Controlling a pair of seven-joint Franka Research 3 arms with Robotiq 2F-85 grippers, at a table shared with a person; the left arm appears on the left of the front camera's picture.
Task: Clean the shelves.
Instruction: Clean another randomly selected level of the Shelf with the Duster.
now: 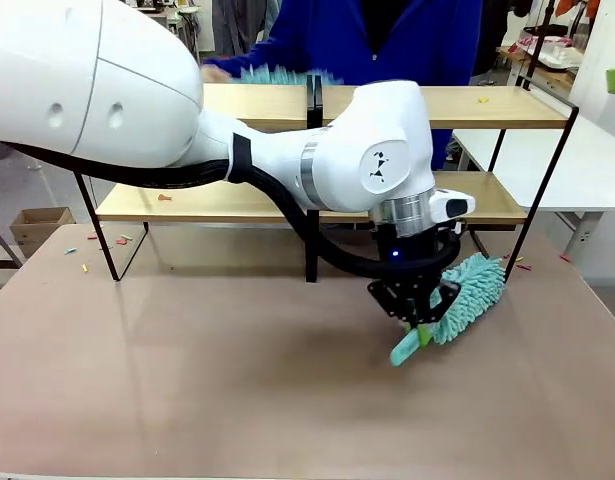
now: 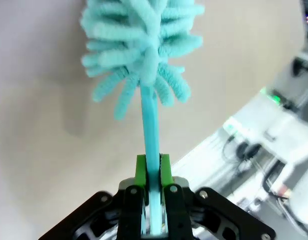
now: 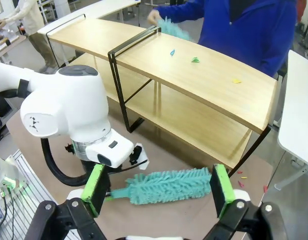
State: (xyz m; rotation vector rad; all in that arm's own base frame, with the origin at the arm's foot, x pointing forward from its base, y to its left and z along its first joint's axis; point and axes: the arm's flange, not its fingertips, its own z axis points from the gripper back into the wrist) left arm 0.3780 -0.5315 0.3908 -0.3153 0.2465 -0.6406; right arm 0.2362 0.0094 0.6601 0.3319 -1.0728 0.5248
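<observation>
The left pincer is clamped on the handle of a fluffy turquoise duster. The right pincer stands apart, with light wood black-framed shelves beyond it.

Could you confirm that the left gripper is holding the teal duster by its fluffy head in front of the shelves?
Not quite: the left gripper holds the teal duster by its thin handle, not its head, as the left wrist view shows.

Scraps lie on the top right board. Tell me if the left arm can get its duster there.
Probably yes. The left claw is shut on the duster, low before the shelves; that board lies open above, and the person's hand is at the other half.
</observation>
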